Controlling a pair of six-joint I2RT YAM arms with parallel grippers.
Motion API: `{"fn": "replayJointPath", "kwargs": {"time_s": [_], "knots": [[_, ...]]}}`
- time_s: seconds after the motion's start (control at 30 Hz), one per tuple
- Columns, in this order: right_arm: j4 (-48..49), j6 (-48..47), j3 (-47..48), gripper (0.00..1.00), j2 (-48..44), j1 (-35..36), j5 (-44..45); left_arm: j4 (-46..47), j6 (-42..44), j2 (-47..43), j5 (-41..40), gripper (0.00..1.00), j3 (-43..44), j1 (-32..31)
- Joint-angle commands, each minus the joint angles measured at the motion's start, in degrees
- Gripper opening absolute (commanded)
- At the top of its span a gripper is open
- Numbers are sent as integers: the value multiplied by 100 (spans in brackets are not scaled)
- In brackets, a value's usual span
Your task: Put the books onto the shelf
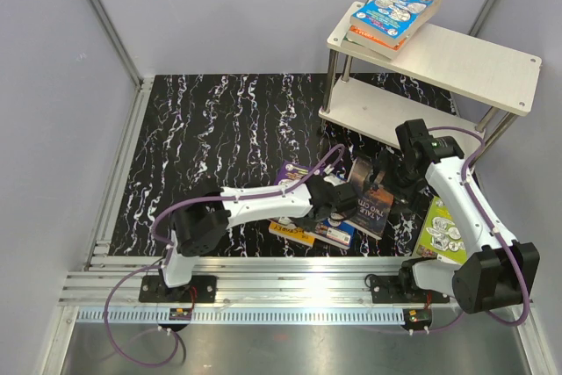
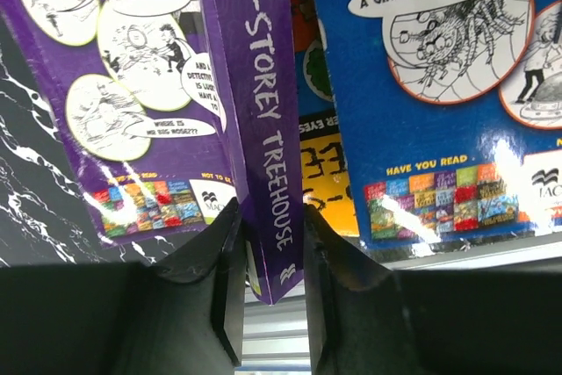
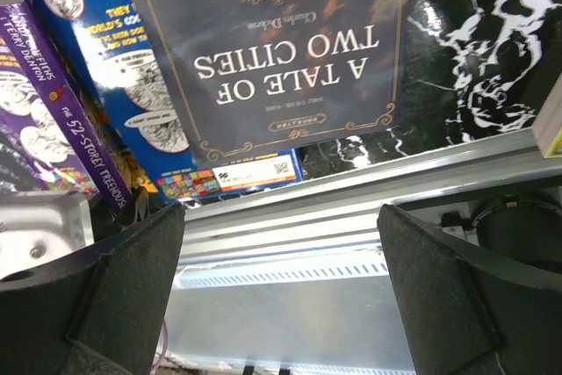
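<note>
Only the top view shows the whole shelf (image 1: 474, 63), standing at the far right of the black table (image 1: 219, 129). Some stacked books (image 1: 395, 10) already lie on the left end of its top board, with a blue one on top. That view also shows a lime-green book (image 1: 442, 233) lying by the right arm's base. A small pile of books sits near the front edge, between the two arms.

Up close, the left wrist view shows what the top view hides. The left gripper (image 2: 272, 217) pinches the purple book (image 2: 263, 111) by its spine, with one finger pressed on each side. The spine faces the camera and the back cover shows to the left. A blue book (image 2: 439, 129) lies just beside it on the right.

The right wrist view shows the right gripper (image 3: 281, 217) with its fingers spread wide, holding nothing. It hangs over a dark book (image 3: 281, 50) whose title reads upside down.

The left arm lies low and stretches to the right, to the pile. The right arm bends up at the elbow and reaches left, pointing down at the dark book.
</note>
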Motion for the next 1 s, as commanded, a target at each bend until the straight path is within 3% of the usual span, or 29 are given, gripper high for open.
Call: {"fn": "replayJointPath", "kwargs": {"time_s": [0.0, 0.1, 0.17, 0.33, 0.5, 0.6, 0.7, 0.83, 0.97], "knots": [[112, -93, 168, 98, -100, -18, -340, 58, -166, -500, 229, 0, 306, 8], [349, -110, 397, 98, -205, -27, -963, -251, -271, -1018, 158, 0, 745, 200], [551, -6, 669, 98, -319, -18, -1333, -103, -359, -1613, 526, 0, 791, 394], [858, 118, 1643, 100, -390, -18, -1780, 872, -675, -3004, 2192, 0, 187, 1492], [1832, 785, 1620, 100, -539, -18, -2616, 2489, -1334, -4199, 3847, 0, -596, 2546], [2702, 1312, 1295, 100, -618, -27, -3081, 3307, -1888, -4490, 4708, 0, -957, 2837], [3203, 1594, 1066, 100, -627, -18, -3380, 4010, -2327, -4544, 5104, 0, -1168, 2847], [4074, 2190, 670, 100, -864, -18, -3628, 6087, -3372, -4719, 5423, 0, -1932, 2856], [4068, 2219, 590, 100, -900, -18, -3637, 7131, -4261, -4728, 5449, 0, -2241, 2865]]}}
